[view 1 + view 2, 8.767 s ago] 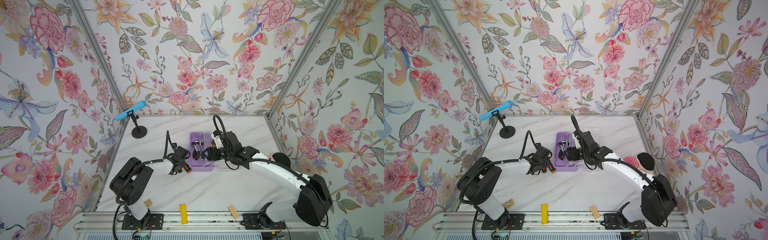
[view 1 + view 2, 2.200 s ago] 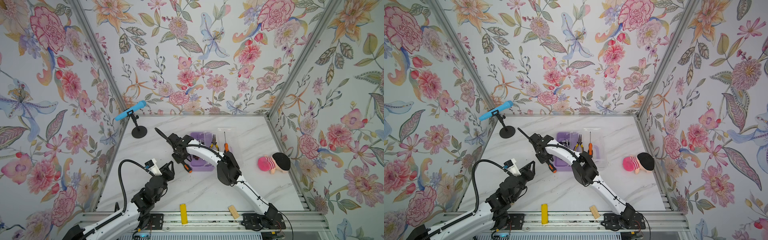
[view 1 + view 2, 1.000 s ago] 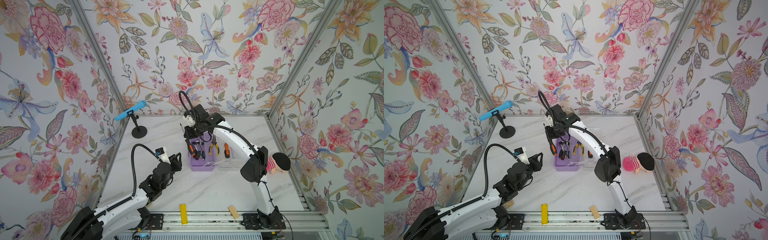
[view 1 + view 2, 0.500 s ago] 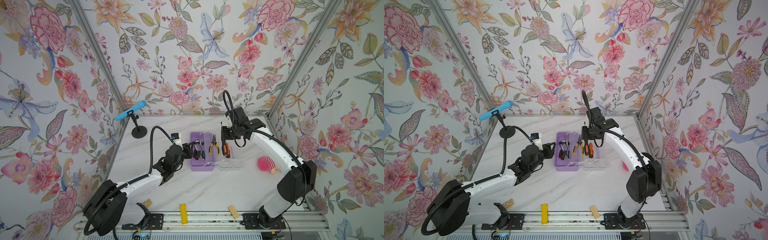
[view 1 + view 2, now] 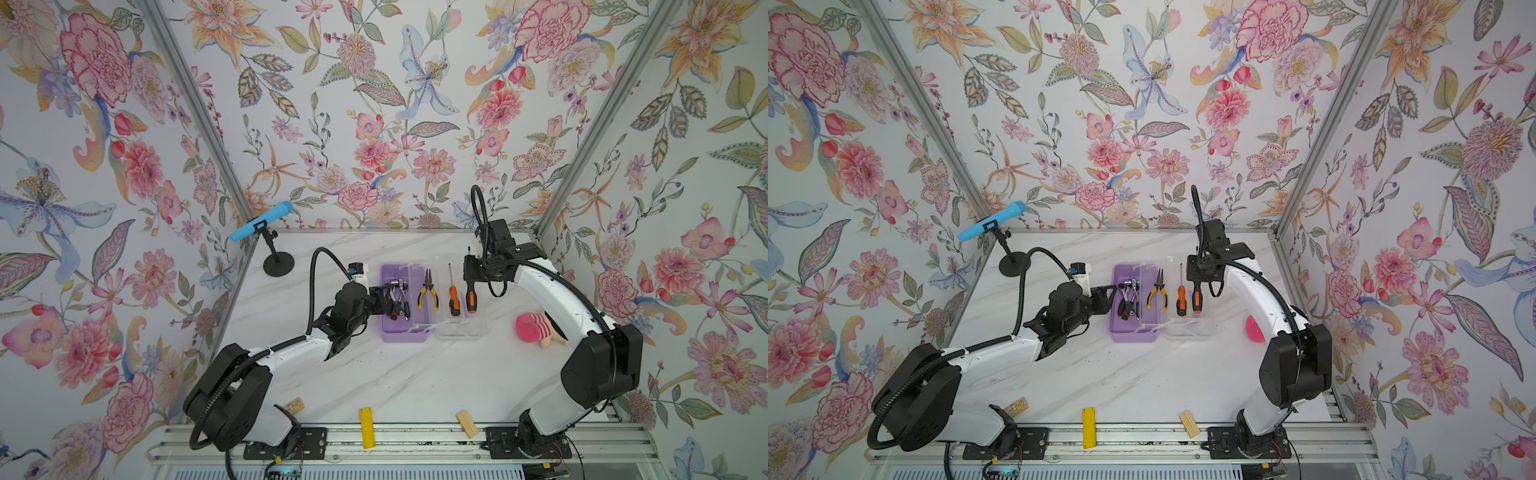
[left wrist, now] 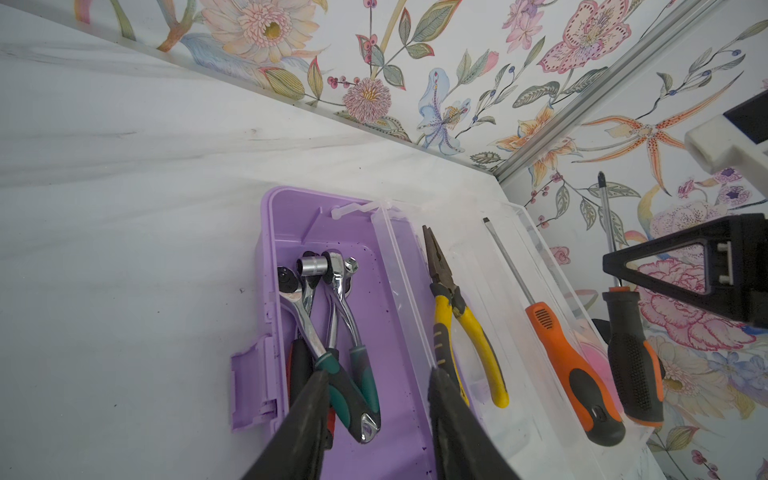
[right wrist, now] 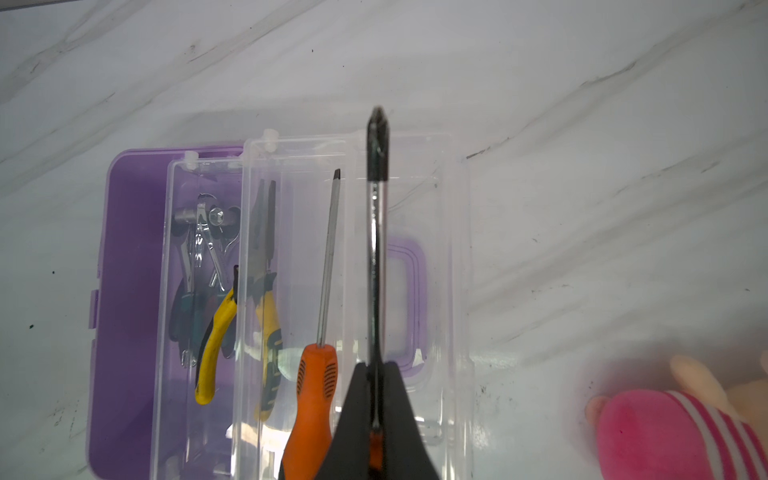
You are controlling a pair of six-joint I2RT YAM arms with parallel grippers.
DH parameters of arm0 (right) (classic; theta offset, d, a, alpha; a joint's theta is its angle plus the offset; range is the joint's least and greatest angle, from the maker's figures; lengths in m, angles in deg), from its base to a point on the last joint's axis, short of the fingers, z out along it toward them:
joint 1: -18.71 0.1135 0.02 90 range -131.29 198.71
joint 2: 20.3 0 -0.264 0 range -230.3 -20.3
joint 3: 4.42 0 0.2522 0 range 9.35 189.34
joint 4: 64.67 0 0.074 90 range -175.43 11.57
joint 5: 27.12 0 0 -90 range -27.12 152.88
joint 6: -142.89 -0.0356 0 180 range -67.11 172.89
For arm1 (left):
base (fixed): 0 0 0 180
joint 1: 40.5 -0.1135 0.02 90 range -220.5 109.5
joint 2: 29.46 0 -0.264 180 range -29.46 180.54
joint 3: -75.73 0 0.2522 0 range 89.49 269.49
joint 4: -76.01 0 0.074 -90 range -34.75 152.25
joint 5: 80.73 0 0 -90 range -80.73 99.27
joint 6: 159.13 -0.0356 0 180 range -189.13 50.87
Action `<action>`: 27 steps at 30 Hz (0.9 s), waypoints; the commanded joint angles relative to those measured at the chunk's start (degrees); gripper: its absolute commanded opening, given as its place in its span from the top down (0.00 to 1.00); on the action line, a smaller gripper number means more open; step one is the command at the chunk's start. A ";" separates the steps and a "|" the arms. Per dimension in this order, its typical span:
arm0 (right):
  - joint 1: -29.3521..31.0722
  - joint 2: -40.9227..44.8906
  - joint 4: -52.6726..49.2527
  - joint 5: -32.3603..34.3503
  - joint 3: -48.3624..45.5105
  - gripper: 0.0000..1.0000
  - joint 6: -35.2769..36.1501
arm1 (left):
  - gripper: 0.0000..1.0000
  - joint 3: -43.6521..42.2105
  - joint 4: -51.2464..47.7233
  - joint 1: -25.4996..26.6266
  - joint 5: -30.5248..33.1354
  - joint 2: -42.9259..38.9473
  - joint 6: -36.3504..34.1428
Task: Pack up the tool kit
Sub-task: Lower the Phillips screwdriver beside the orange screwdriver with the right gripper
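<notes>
In a top view, the tool case point(image 5: 405, 334) lies open on the marble surface point(image 5: 374, 382), its clear lid point(image 5: 461, 330) flat beside the lilac half. The right end effector point(image 5: 471, 282) hangs over the lid.

Left wrist view: the left end effector point(image 6: 376, 415) hovers, jaws apart and empty, above ratchets point(image 6: 349, 395) already inside. Yellow pliers point(image 6: 442, 311) and an orange flat-blade screwdriver point(image 6: 569, 365) rest on the lid.

Right wrist view: closed jaws pinch a Phillips screwdriver point(image 7: 376, 232) by its shaft. Packing looks midway; next it likely needs lowering into the case.
</notes>
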 commanded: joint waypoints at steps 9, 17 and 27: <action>-0.07 -5.42 1.14 0.90 -0.57 1.00 1.92 | 0.57 1.21 2.39 -1.69 -1.93 2.64 -0.91; 1.55 -7.75 -0.06 3.43 -1.25 1.00 1.90 | 0.52 0.85 1.80 -2.23 -1.61 3.12 -0.95; 3.88 -7.44 -2.05 7.35 -2.39 0.91 1.99 | 0.49 1.00 1.37 -2.65 -1.59 3.37 -1.39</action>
